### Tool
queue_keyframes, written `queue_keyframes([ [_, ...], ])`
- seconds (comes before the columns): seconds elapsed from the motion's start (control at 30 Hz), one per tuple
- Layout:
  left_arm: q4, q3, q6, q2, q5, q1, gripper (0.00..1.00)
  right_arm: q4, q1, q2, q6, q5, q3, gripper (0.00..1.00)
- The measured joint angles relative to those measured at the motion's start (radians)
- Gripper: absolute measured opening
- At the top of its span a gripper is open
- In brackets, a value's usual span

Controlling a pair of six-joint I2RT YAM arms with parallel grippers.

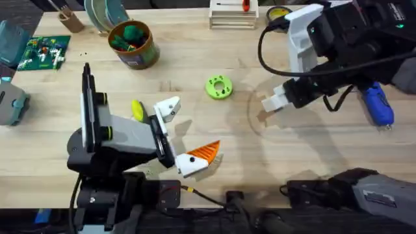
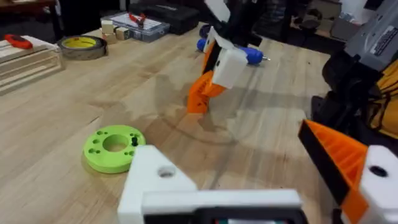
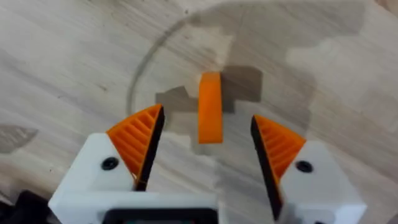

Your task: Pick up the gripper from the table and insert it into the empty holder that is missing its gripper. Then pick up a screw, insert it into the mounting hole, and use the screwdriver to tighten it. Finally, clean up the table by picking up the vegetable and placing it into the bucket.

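Right end effector spread wide, poised over gripper.

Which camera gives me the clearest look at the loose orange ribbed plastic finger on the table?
The right wrist view: the loose orange ribbed plastic finger lies centred between the open right gripper. The left wrist view shows it farther off under that gripper's white mount. Overhead, the right arm covers it.

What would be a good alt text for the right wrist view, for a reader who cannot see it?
The right gripper hovers open over a wooden table, with a small loose orange gripper finger lying on the wood between its two white fingers with orange ribbed pads. The arm's shadow falls on the table around the piece.
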Motion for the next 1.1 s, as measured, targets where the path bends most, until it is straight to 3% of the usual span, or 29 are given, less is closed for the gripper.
queue_keyframes([
  [0.53,0.0,0.0,0.0,0.0,0.0,0.0,0.993,0.031,0.0,0.037,0.0,0.0,0.0,0.781],
  [0.7,0.0,0.0,0.0,0.0,0.0,0.0,0.993,0.028,0.0,0.037,0.001,0.0,0.0,0.621],
  [0.9,0.0,0.0,0.0,0.0,0.0,0.0,0.993,0.023,0.0,0.037,0.0,0.0,0.0,0.584],
  [1.1,0.0,0.0,0.0,0.0,0.0,0.0,0.993,0.029,0.0,0.037,0.0,0.0,0.0,0.301],
])
